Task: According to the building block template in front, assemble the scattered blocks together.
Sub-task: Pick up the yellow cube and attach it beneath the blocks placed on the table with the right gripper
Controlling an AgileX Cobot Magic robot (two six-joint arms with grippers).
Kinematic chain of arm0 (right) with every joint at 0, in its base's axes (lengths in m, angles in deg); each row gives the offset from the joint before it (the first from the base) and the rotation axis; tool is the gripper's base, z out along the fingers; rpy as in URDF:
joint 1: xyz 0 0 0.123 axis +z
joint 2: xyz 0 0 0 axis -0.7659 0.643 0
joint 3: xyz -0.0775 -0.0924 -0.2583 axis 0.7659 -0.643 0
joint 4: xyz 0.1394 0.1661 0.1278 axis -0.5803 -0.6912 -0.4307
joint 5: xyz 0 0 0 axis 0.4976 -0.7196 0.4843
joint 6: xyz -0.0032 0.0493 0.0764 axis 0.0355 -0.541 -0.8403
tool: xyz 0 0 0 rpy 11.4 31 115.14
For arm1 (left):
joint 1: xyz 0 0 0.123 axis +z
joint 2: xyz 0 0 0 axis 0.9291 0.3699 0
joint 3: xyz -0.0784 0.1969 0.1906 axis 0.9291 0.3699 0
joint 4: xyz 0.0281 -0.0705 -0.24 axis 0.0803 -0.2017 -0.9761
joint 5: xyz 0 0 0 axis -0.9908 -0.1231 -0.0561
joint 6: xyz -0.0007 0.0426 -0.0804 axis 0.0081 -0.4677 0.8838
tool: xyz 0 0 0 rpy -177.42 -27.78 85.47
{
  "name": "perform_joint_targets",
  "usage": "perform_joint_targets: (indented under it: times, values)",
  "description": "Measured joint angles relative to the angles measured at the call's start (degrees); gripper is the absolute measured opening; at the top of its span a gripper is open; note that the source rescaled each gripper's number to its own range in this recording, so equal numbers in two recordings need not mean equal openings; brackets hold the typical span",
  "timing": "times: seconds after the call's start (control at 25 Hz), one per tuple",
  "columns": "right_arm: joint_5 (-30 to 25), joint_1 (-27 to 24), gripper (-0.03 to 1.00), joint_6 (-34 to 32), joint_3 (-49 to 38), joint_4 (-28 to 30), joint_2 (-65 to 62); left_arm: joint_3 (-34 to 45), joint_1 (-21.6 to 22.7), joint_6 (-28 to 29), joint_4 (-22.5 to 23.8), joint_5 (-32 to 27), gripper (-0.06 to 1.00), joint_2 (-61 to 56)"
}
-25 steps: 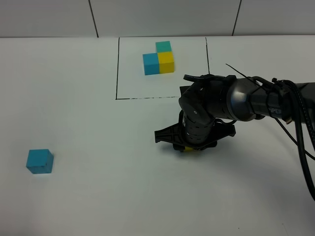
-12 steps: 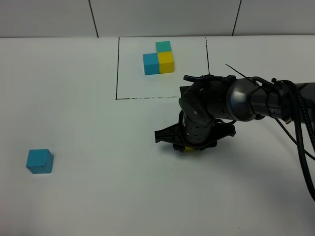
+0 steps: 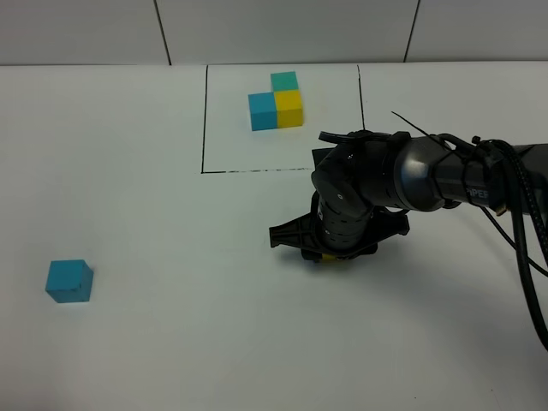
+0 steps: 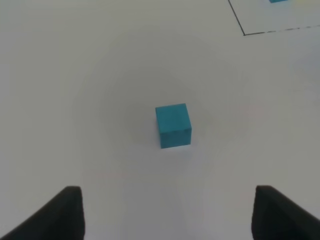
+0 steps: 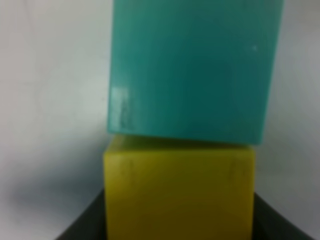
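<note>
The right hand (image 3: 330, 253) is pressing down at the bench (image 3: 171, 342) and is gripping the yellow block (image 5: 179, 195), its dark fingers (image 5: 80, 225) lying against both sides of the block. Just beyond the yellow block, directly ahead of the fingertips, the green block (image 5: 192, 65) is touching it face to face, turned slightly askew. White lettering is showing on the right arm (image 3: 445, 175) behind the hand, but only the letters "PER" are coming through.

The left hand (image 4: 172, 215) is hovering above the bench with its two fingertips spread wide and holding nothing. The blue block (image 4: 173, 125) is sitting alone on the bench ahead of that hand, in line with the gap between the fingers and clear of both.

Farther out, beyond the right hand, the template (image 3: 276, 103) of joined blue, yellow and green blocks is resting inside its black outline (image 3: 204, 120), well apart from both hands.
</note>
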Motion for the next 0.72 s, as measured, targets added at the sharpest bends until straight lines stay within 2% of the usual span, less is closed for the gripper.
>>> perform_joint_targets:
  times: [0.72]
  values:
    - [0.62,-0.61,0.02,-0.06,0.00,0.02,0.00,0.00,0.00,-0.05,0.00,0.00,0.75,0.00]
